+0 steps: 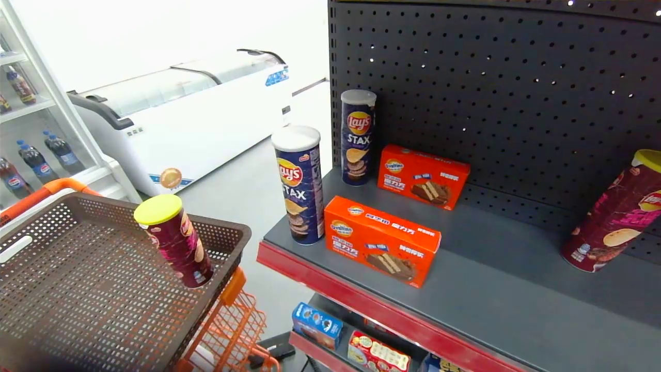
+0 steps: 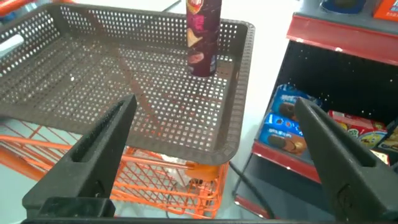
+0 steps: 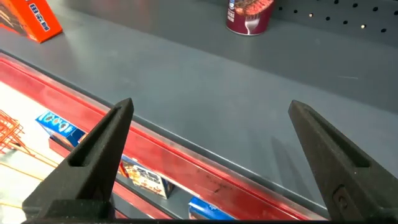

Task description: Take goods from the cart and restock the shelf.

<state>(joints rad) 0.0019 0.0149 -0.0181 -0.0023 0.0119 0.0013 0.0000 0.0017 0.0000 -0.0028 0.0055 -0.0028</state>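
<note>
A maroon chips can (image 1: 178,242) with a yellow lid stands in the far right corner of the brown cart basket (image 1: 62,289). In the left wrist view my left gripper (image 2: 214,104) hangs open over the basket's near rim (image 2: 186,140), a good way short of that can (image 2: 202,37). The grey shelf (image 1: 490,289) carries two blue chips cans (image 1: 300,186) (image 1: 357,138), two orange boxes (image 1: 382,240) (image 1: 422,176) and another maroon can (image 1: 614,217) standing near the back panel. My right gripper (image 3: 211,107) is open above the shelf's front part (image 3: 205,81), with the maroon can (image 3: 249,15) farther back.
The shelf has a red front edge (image 1: 361,299) and a black pegboard back (image 1: 490,77). Snack packs (image 1: 317,325) lie on the lower shelf. A white chest freezer (image 1: 196,119) and a drinks fridge (image 1: 31,129) stand behind the orange cart frame (image 1: 232,330).
</note>
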